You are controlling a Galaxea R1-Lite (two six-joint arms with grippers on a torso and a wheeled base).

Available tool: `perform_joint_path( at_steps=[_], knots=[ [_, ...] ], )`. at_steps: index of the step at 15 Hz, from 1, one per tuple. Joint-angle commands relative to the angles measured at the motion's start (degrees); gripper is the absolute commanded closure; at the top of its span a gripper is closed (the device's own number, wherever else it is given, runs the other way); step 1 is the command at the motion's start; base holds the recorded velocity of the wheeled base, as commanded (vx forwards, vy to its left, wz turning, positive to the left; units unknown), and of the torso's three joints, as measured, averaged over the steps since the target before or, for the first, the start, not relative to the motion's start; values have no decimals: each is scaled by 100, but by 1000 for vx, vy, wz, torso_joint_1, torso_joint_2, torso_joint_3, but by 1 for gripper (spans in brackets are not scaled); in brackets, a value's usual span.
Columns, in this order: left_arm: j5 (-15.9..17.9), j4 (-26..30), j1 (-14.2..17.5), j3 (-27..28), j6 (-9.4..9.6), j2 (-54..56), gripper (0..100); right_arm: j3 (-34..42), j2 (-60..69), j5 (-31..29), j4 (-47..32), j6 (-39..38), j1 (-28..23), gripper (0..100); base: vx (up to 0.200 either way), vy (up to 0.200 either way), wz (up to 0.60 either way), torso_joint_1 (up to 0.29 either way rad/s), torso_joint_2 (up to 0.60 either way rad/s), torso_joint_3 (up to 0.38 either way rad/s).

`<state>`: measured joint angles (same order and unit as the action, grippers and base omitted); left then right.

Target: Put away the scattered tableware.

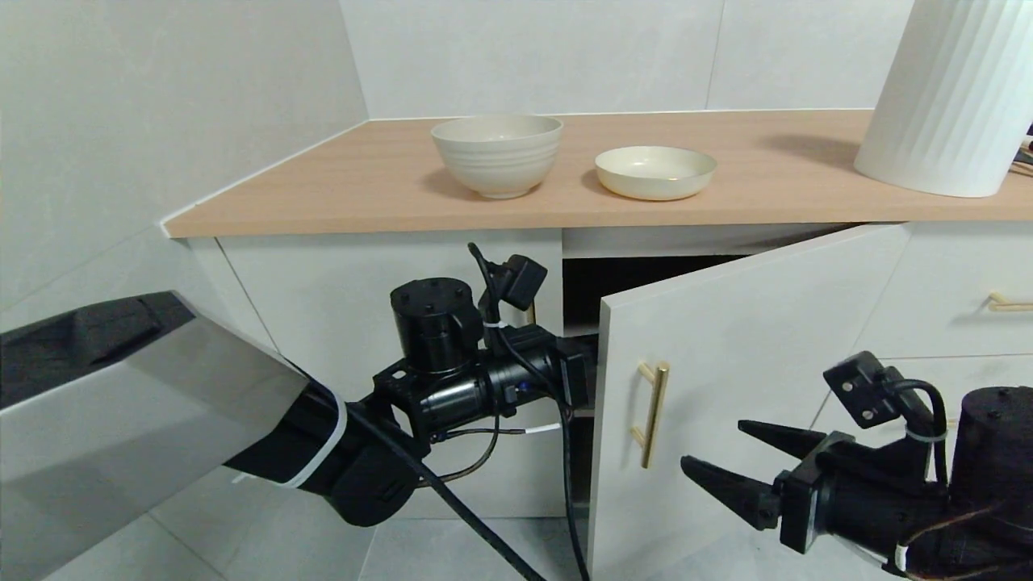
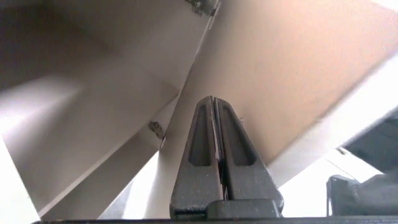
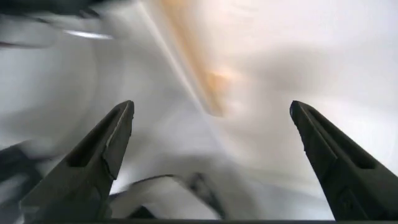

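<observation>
A deep cream bowl (image 1: 496, 153) and a shallow cream dish (image 1: 655, 171) stand side by side on the wooden counter (image 1: 339, 194). Below them a white cabinet door (image 1: 726, 363) with a brass handle (image 1: 652, 413) stands partly open. My left arm (image 1: 484, 379) reaches into the gap at the door's free edge, which hides the fingers there. In the left wrist view the left gripper (image 2: 214, 99) is shut and empty against the door's inner side. My right gripper (image 1: 713, 444) hangs open just right of the handle, in front of the door; its fingers (image 3: 106, 149) are spread with the blurred handle (image 3: 208, 81) beyond them.
A tall white ribbed container (image 1: 952, 97) stands at the counter's right end. A tiled wall (image 1: 121, 121) closes the left side. Drawers with a brass pull (image 1: 1009, 303) sit right of the open door. A hinge (image 2: 202, 6) shows inside the cabinet.
</observation>
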<state>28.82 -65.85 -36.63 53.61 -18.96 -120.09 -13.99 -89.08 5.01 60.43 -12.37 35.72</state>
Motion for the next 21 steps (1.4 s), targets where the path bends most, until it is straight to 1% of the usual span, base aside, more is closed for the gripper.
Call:
perform_joint_path(
  at_steps=[1, 6, 7, 13, 19, 21],
  knots=[
    [1, -6, -55, -88, 6, 73, 100, 99, 268, -229, -471, 33, 199, 0, 0, 0, 0, 0, 0, 0],
    [1, 2, -160, -9, 6, 3, 100, -350, 1270, 343, -2642, 24, 515, 0, 0, 0, 0, 0, 0, 0],
    [1, 2, -160, 9, -3, -50, 100, -420, 1375, 378, -2835, 24, 524, 0, 0, 0, 0, 0, 0, 0],
    [1, 2, -160, 211, -3, -305, 100, -420, 1446, 378, -2923, 24, 656, 0, -200, 0, 0, 3, 1, 4],
    [-25, -24, -160, 316, -3, -463, 100, -420, 1446, 369, -2923, 33, 673, 0, 0, 0, 0, 0, 0, 0],
    [-34, 2, -160, 580, -12, -621, 100, -420, 1437, 360, -2923, 33, 673, 0, 0, 0, 0, 0, 0, 0]
  ],
)
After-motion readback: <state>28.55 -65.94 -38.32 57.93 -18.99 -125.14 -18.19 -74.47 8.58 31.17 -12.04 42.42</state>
